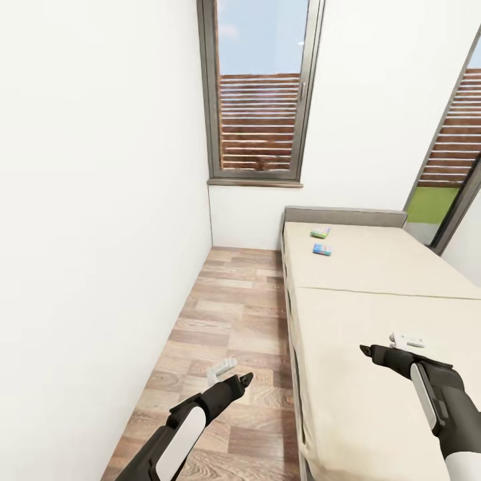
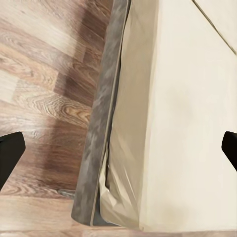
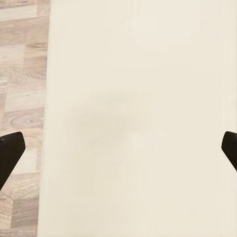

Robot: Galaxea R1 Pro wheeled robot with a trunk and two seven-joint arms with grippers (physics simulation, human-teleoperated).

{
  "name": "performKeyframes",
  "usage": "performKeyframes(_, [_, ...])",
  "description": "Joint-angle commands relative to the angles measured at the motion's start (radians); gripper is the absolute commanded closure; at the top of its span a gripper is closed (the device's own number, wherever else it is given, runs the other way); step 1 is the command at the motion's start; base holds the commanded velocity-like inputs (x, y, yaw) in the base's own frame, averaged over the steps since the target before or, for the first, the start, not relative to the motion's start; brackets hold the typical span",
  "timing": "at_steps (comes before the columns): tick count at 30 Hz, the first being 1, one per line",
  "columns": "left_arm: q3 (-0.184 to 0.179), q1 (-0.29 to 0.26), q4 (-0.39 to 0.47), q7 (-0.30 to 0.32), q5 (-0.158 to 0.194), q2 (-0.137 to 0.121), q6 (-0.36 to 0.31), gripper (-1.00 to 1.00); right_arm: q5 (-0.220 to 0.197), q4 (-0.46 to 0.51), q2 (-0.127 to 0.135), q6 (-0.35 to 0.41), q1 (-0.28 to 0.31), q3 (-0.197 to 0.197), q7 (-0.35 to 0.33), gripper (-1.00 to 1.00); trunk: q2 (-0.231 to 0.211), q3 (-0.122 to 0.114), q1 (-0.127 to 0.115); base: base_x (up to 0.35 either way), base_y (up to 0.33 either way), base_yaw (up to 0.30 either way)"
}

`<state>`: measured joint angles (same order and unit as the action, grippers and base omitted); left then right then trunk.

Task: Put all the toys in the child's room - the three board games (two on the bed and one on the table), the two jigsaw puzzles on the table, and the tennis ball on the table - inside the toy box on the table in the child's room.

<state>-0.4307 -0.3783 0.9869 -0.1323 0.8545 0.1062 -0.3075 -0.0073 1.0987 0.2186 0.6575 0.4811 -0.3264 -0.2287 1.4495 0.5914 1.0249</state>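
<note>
Bed [image 1: 374, 314] is filling the right side. Left gripper [image 2: 118, 150] is hanging over the bed edge, right gripper [image 3: 118, 150] over the mattress, both fingers spread wide, empty. Two board games [image 1: 321, 241] are lying near the headboard.

1. Bright, even daylight fills the room; the white walls [image 1: 100, 167] read nearly flat, without glare.
2. Light seems to come from the tall window [image 1: 260, 87], blue sky behind it; a second glazed opening [image 1: 454, 167] at the right is equally bright.
3. Shadows are faint; a soft dark band lies on the floor [image 2: 44, 89] beside the bed frame [image 2: 101, 128].
4. A dim smudge of shade sits on the mattress [image 3: 138, 123].
5. Straight lines lean towards the head view's edges; the wrist views look soft and slightly smeared.
</note>
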Motion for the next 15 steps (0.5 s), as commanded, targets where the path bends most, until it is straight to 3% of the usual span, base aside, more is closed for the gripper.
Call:
performKeyframes(1, [-0.002, -0.001, 0.002, -0.009, 0.011, 0.000, -0.002, -1.00, 0.000, 0.001, 0.000, 0.005, 0.001, -0.002, -0.004, -1.00, 0.001, 0.001, 0.000, 0.135, 0.000, 0.000])
performKeyframes(9, [-0.005, -0.001, 0.002, -0.010, 0.010, 0.000, -0.002, -1.00, 0.000, 0.001, 0.000, 0.005, 0.001, -0.002, -0.004, -1.00, 0.001, 0.001, 0.000, 0.232, 0.000, -0.004])
performKeyframes(15, [-0.007, -0.001, 0.002, -0.012, 0.010, 0.000, -0.002, -1.00, 0.000, 0.001, 0.000, 0.005, 0.001, -0.002, -0.004, -1.00, 0.001, 0.001, 0.000, 0.305, 0.000, -0.111])
